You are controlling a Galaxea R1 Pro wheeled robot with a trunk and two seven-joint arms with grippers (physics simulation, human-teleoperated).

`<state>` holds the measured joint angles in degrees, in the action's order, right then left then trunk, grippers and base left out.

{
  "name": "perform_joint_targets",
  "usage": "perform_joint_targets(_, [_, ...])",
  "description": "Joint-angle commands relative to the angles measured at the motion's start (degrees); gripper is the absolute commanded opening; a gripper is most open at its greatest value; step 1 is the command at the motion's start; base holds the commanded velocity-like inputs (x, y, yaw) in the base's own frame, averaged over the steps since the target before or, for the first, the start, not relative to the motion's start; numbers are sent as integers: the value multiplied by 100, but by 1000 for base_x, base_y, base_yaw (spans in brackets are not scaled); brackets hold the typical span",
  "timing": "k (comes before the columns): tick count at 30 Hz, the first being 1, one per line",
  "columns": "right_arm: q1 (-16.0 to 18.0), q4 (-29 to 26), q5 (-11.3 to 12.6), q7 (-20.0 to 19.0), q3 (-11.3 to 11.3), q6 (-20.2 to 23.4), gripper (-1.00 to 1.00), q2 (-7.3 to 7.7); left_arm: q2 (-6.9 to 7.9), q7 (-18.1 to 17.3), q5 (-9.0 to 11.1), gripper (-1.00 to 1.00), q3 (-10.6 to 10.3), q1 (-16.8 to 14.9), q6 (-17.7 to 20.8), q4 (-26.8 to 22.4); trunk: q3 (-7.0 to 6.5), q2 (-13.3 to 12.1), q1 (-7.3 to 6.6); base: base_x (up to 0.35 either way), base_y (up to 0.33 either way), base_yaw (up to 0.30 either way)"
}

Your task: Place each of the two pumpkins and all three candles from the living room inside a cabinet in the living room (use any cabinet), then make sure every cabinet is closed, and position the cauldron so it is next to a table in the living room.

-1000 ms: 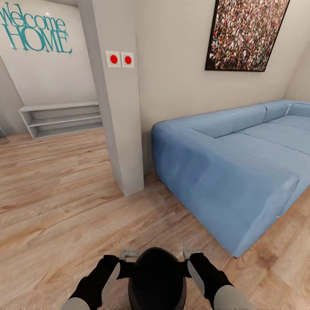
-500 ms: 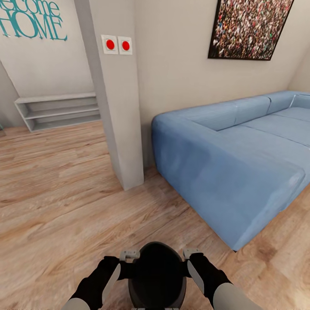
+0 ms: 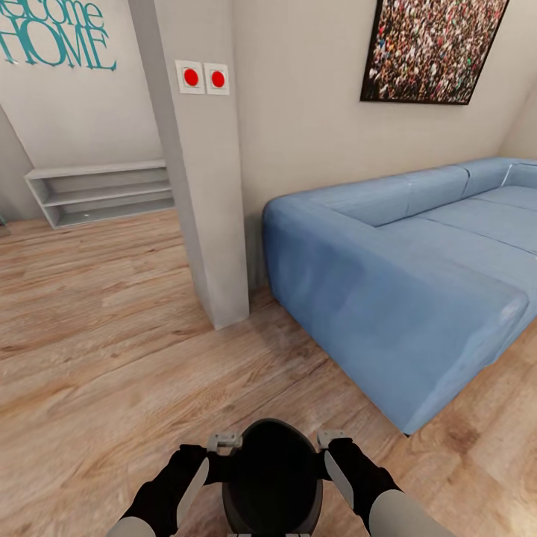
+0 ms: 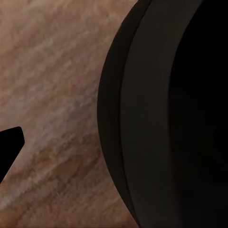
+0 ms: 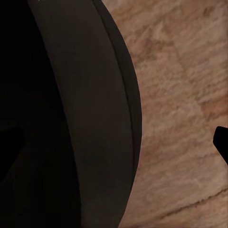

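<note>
The cauldron (image 3: 272, 477), a black round pot, is low in the head view between both arms, over the wooden floor. My left gripper (image 3: 224, 441) sits at its left rim and my right gripper (image 3: 332, 438) at its right rim, each open. In the left wrist view the cauldron's dark wall (image 4: 156, 118) is close up, with one black fingertip (image 4: 9, 142) outside it. The right wrist view shows the same wall (image 5: 71, 118) and a fingertip (image 5: 222, 142). Pumpkins, candles, cabinet and table are out of view.
A big blue sofa (image 3: 403, 298) stands ahead on the right, its near corner close to me. A grey pillar (image 3: 198, 186) with two red buttons rises ahead, left of the sofa. A low grey shelf unit (image 3: 104, 194) lines the far left wall. Open wooden floor (image 3: 97, 358) lies to the left.
One second ago the whole view shifted as the camera moved; over the last half second it has stayed still. The cauldron stays between my grippers throughout.
</note>
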<state>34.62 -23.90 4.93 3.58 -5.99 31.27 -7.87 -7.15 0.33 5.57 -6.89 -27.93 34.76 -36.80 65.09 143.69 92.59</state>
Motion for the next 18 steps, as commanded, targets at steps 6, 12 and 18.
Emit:
perform_joint_targets(6, [1,-17,52,38,-43,28,100,4,-4,20,48,100,-14,-4,-300,222,5,2,-1,0,0,0])
perform_joint_targets(12, [1,-18,52,38,-43,28,100,4,-6,20,41,100,-14,-8,-410,283,27,3,1,0,0,0])
perform_joint_targets(18, [1,-18,52,38,-43,28,100,4,-6,20,40,100,-14,-9,-427,287,116,9,12,0,0,0])
